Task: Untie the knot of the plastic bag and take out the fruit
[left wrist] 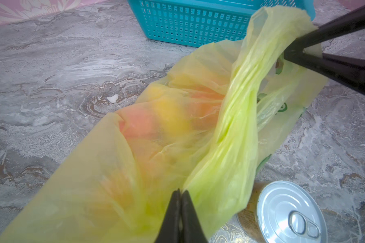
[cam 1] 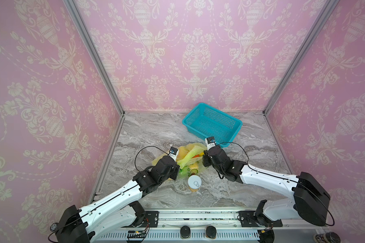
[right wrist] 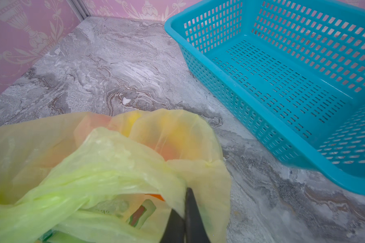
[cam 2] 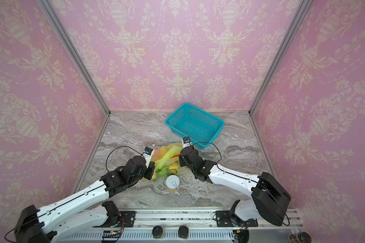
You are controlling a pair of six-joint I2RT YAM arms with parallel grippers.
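Left gripper (left wrist: pixel 180 192): jaws pressed together, pinching one end of the knot (left wrist: pixel 236 117), right where it meets the plastic bag (left wrist: pixel 89 178).
Right gripper (right wrist: pixel 185 191): jaws pressed together too, pinching the other end of the knot.
Knot: a bright twisted strip, stretched from one gripper to the other over the top of the bag. It looks not undone yet.
Fruit (left wrist: pixel 171 111): inside the bag; yellow and orange lumps show through.
Bag: lying on the marble table (left wrist: pixel 51 73), between the two arms.
Can (left wrist: pixel 289 212): standing just beside the bag.
Basket (left wrist: pixel 188 25): turquoise, just behind the bag.
What could go wrong: a hard pull apart may rip the thin plastic or make the knot tighter. If the bag lifts or slides, it may bump the can over.
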